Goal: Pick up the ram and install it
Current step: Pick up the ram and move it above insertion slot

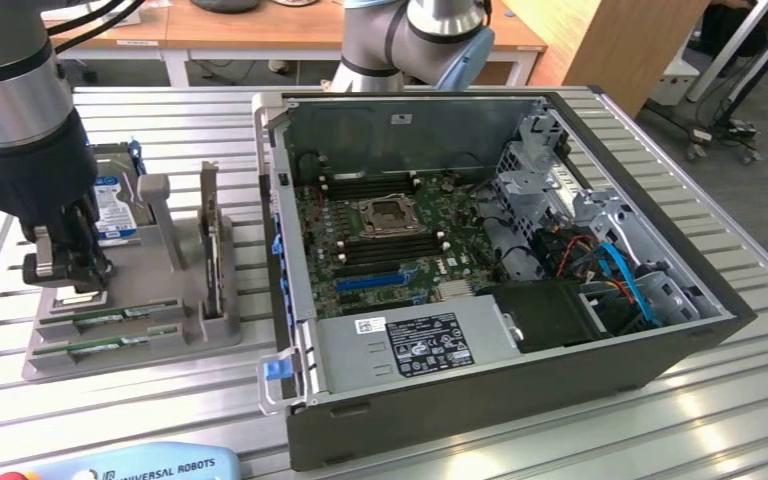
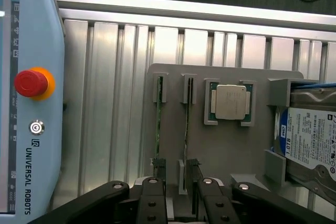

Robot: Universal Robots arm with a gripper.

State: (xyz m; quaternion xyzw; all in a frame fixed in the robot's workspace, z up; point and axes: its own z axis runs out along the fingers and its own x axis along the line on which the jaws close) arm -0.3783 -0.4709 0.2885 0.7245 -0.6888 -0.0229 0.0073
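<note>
Two green ram sticks stand on edge in slots of a grey holder [image 1: 157, 345], one [image 1: 120, 313] just behind the other [image 1: 107, 344]. In the wrist view they appear as thin edges, one ram stick [image 2: 158, 121] beside the other [image 2: 186, 124]. My gripper [image 1: 69, 268] hangs open well above the sticks, holding nothing. In the wrist view my gripper [image 2: 175, 170] has one finger over each stick's end. The open computer case [image 1: 624, 370] shows the motherboard [image 1: 384, 235] with its black memory slots.
The holder also carries a square silver CPU [image 2: 230, 102] and a hard drive [image 2: 310, 140] with a blue label. A teach pendant [image 2: 29, 103] with a red stop button lies on the slatted aluminium table [image 1: 704, 430] beside the holder. A second arm's base [image 1: 411, 40] stands behind the case.
</note>
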